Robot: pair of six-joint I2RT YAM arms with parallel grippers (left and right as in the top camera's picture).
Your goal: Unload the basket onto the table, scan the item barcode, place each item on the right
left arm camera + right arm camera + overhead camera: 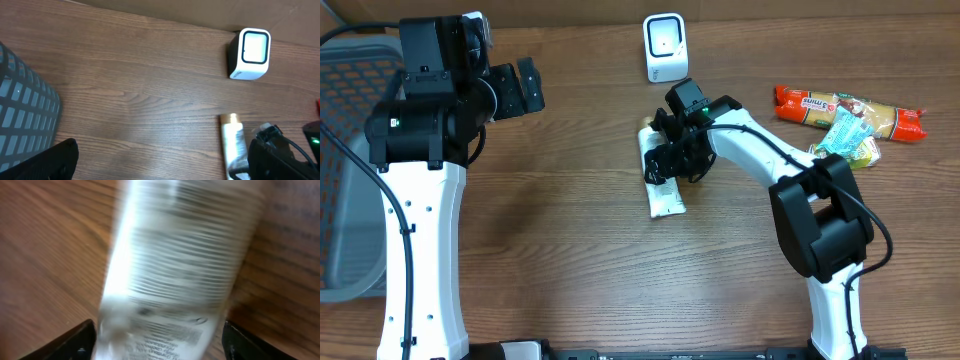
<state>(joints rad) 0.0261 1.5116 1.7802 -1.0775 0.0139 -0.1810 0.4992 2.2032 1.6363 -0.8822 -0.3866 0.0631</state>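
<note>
Glossy white tube (175, 265) (print blurred) lies flat on grained wood table (570, 250).

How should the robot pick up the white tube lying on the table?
Grab the tube around the middle of its body, coming straight down from above. It lies flat on the table with both long sides bare, so fingers fit either side across its narrow width. The right end effector hangs over it with open jaws.

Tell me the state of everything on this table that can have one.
White tube, lying flat on the table, not gripped.
Right gripper, open, straddling the white tube.
Left gripper, open, empty.
Scanner, standing upright.
Orange packet, lying flat.
</note>
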